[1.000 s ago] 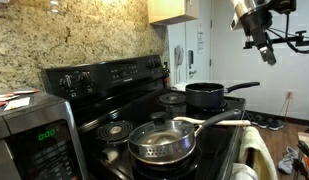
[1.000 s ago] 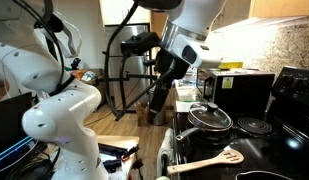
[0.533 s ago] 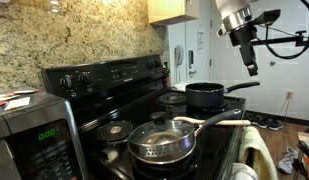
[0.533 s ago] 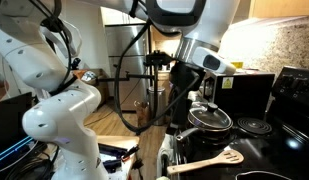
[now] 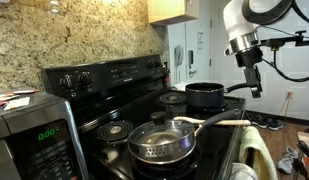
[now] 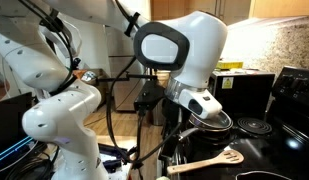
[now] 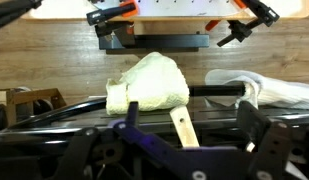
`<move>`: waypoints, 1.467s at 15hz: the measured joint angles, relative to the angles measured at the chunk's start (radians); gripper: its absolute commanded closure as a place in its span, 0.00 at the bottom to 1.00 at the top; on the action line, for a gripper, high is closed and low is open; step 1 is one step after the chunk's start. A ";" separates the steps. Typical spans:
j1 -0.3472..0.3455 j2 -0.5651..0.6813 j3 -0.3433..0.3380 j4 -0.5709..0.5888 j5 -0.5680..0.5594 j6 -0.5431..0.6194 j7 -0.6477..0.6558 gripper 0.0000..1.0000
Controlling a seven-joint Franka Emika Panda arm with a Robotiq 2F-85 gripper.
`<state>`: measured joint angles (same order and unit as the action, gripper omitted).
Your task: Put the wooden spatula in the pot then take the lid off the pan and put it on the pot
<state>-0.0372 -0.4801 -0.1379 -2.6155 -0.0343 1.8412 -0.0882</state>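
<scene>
The wooden spatula (image 5: 222, 122) lies on the stove's front part between pan and pot; it also shows in an exterior view (image 6: 207, 163) and in the wrist view (image 7: 181, 125). The pot (image 5: 206, 96) stands on a far burner, handle to the right. The pan (image 5: 162, 153) sits at the front with the glass lid (image 5: 161, 136) on it; the lidded pan also shows in an exterior view (image 6: 210, 118). My gripper (image 5: 257, 90) points down, open and empty, above the spatula's handle end, which lies below the jaws (image 7: 194, 116). In an exterior view (image 6: 184, 135) the arm hides it.
A microwave (image 5: 29, 140) stands beside the stove, also seen in an exterior view (image 6: 244, 90). A yellow cloth (image 7: 149, 82) and a white cloth (image 7: 272, 88) hang at the stove's front. The stove's control panel (image 5: 104, 75) rises behind. A white robot body (image 6: 59, 110) stands nearby.
My arm has come down from high up and swung toward the stove's front, bringing the gripper low over the spatula's handle. Pan, lid, pot and spatula have not moved.
</scene>
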 measured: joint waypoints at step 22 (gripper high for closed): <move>0.089 0.242 0.020 -0.047 -0.019 0.329 -0.341 0.00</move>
<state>0.0518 -0.2385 -0.1180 -2.6627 -0.0535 2.1705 -0.4291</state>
